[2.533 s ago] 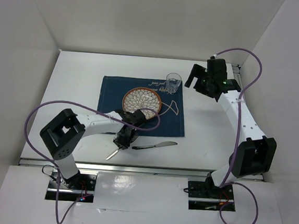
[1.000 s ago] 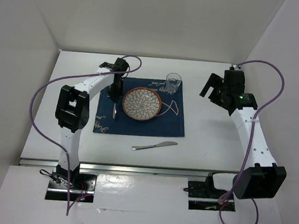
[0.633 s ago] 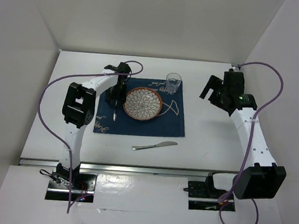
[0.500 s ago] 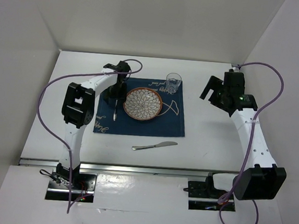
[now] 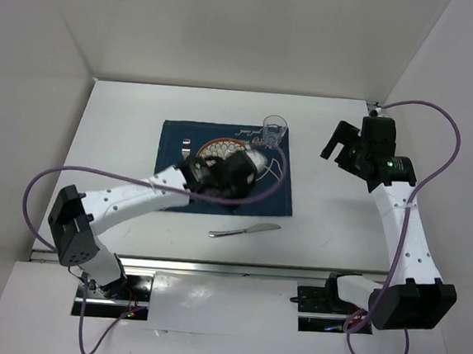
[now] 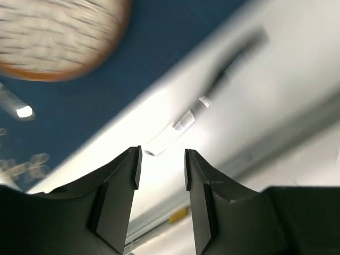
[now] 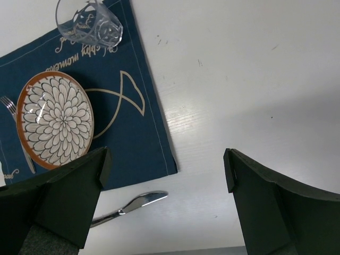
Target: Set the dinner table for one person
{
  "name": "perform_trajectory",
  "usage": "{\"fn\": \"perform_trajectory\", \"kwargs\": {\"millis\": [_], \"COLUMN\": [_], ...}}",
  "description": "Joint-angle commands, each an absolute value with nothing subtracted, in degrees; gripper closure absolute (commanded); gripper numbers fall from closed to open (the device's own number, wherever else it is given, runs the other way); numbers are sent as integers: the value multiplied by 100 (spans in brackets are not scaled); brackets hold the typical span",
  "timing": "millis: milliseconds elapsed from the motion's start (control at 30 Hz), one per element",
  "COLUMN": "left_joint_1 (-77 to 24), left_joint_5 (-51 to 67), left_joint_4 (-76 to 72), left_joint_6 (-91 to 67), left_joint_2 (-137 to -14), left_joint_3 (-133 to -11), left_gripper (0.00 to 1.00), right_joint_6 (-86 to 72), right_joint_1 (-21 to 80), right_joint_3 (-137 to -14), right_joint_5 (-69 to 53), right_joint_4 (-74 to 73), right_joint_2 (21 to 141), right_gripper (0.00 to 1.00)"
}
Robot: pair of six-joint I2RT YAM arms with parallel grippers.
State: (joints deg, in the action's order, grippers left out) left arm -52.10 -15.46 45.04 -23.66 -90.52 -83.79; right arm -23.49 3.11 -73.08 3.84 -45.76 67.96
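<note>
Overhead view: the dinner table (image 5: 116,133) is seen as a white matte top that fills the floor of the enclosure under both arms. A metal rail (image 5: 212,264) is noted along its near edge.

A navy placemat (image 5: 168,196) with a white fish outline is laid at mid-table. On it are recorded:
- a patterned plate (image 7: 56,127), rimmed in brown, near the middle of the cloth
- a fork (image 5: 186,147) just left of the plate, lying flat
- a clear glass (image 5: 274,129) upright at the far right corner of the cloth

A knife (image 5: 244,230) is found on the bare tabletop just beside the near edge of the cloth. It is not on the cloth and lies roughly along that edge.

The left gripper (image 6: 162,159) is held over the plate, which is half hidden by the wrist in the overhead view. Its jaws are seen part-way apart with only tabletop in the gap, so nothing is gripped. The left wrist view is smeared by motion. In it the knife is made out beyond the fingertips and the plate at upper left.

The right gripper (image 7: 166,159) is held above bare tabletop to the right of the cloth, apart from the glass. Its jaws are spread wide and nothing is held between them.
</note>
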Motion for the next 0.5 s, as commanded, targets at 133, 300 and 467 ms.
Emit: {"fn": "perform_trajectory", "kwargs": {"millis": [133, 300, 467], "left_joint_1": [-6081, -6134, -6135], "left_joint_5": [-800, -852, -932], "left_joint_4": [3561, 3393, 3340], "left_joint_6": [-1986, -1934, -1715], "left_joint_2": [-9685, -10124, -10703], "left_joint_3": [-7146, -7093, -7408], "left_gripper": [43, 37, 32], "right_joint_6": [-2329, -2276, -2276], "right_joint_1": [229, 229, 229], "right_joint_3": [-7611, -7664, -7603], "right_joint_5": [544, 598, 598], "right_joint_4": [-4896, -5010, -5010], "right_joint_2": [6513, 6390, 6390], "right_gripper": [0, 0, 0]}}
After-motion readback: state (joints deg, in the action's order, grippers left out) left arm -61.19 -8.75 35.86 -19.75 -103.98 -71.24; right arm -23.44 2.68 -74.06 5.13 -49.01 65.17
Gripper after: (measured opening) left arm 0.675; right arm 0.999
